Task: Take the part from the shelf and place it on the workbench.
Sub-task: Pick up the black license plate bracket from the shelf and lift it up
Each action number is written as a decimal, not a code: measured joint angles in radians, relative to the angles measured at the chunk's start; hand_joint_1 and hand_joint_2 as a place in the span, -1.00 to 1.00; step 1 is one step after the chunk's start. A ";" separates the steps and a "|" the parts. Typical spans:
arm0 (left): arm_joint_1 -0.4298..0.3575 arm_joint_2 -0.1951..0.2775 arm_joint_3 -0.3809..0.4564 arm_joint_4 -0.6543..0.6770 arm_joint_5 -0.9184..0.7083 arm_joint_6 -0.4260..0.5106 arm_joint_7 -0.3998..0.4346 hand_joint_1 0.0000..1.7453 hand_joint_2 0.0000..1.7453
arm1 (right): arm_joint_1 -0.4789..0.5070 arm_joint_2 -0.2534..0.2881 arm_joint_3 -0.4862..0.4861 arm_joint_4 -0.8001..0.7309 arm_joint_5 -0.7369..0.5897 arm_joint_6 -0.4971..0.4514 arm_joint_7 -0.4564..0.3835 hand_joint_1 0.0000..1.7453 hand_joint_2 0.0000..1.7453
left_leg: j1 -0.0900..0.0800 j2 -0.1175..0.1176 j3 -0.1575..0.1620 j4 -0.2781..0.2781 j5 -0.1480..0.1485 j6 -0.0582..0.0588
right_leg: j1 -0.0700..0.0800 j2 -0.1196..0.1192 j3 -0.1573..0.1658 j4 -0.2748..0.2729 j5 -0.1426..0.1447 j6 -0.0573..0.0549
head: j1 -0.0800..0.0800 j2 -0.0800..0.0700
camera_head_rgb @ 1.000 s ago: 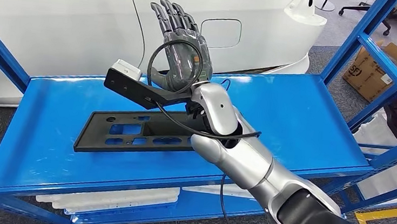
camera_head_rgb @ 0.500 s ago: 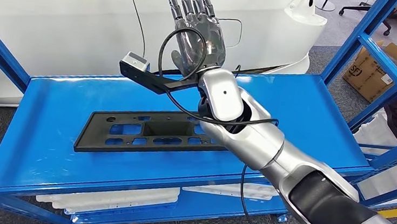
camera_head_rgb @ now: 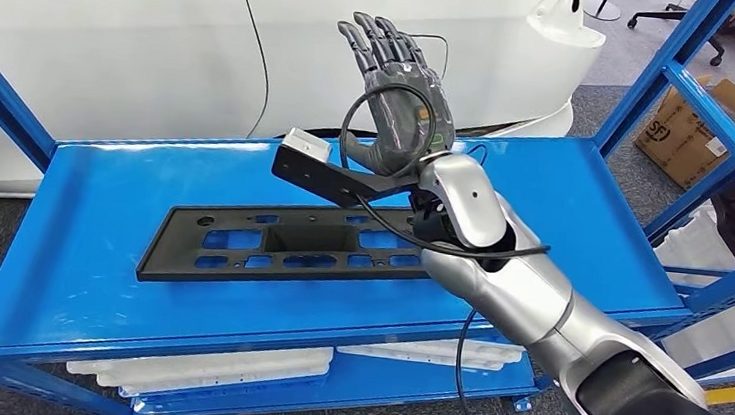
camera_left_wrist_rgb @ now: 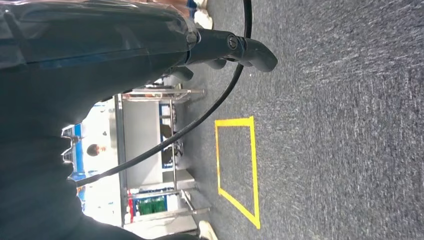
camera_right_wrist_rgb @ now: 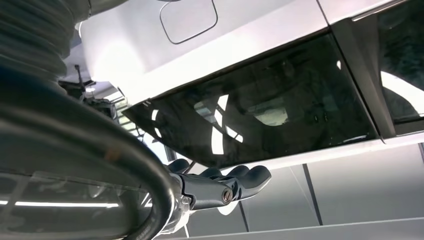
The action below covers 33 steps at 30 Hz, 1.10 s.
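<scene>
Head view: right robot hand [camera_head_rgb: 400, 95] raised, fingers spread, empty, above shelf's part [camera_head_rgb: 280, 245].

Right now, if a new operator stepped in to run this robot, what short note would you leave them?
Right hand: raised above the blue shelf, fingers spread and pointing up, holding nothing.
Left hand: hanging toward the grey carpeted floor; whether it is open or closed cannot be told.
Part: the long black panel with cutouts lies flat on the shelf's top level, untouched.
White car stands behind the shelf.
Done: nothing yet.
Left: grip the panel, lift it off, place it on the workbench.
</scene>
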<state>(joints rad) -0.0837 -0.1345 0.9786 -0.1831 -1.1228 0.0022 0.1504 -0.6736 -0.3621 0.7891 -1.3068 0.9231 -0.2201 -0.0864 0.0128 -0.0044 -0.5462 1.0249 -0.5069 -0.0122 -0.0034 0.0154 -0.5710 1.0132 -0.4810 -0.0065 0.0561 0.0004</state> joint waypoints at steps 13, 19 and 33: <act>0.001 -0.002 0.037 0.000 0.026 0.010 0.000 -1.00 1.00 | 0.205 -0.149 -0.082 -0.245 -0.020 -0.028 -0.010 -1.00 1.00 | 0.000 -0.001 0.000 0.000 0.000 0.000 | 0.000 0.000 0.000 0.000 0.000 0.000 | 0.000 0.000; 0.002 -0.003 0.052 0.000 0.033 0.017 0.003 -1.00 1.00 | 0.315 -0.197 -0.134 -0.329 -0.007 -0.049 -0.009 -1.00 1.00 | 0.000 -0.001 0.000 0.000 0.000 0.000 | 0.000 -0.001 0.000 0.000 0.000 0.000 | 0.000 0.000; 0.002 -0.007 0.082 0.000 0.049 0.027 0.000 -1.00 1.00 | 0.516 -0.206 -0.206 -0.418 0.052 -0.109 -0.002 -1.00 1.00 | 0.000 -0.001 0.000 0.000 0.000 0.000 | 0.000 -0.001 0.000 0.000 0.000 0.000 | 0.000 0.000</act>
<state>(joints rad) -0.0818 -0.1415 1.0611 -0.1831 -1.0741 0.0297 0.1507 -0.1573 -0.5680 0.5833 -1.7248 0.9747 -0.3296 -0.0879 0.0128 -0.0057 -0.5466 1.0247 -0.5073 -0.0118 -0.0034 0.0145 -0.5709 1.0129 -0.4813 -0.0060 0.0561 0.0005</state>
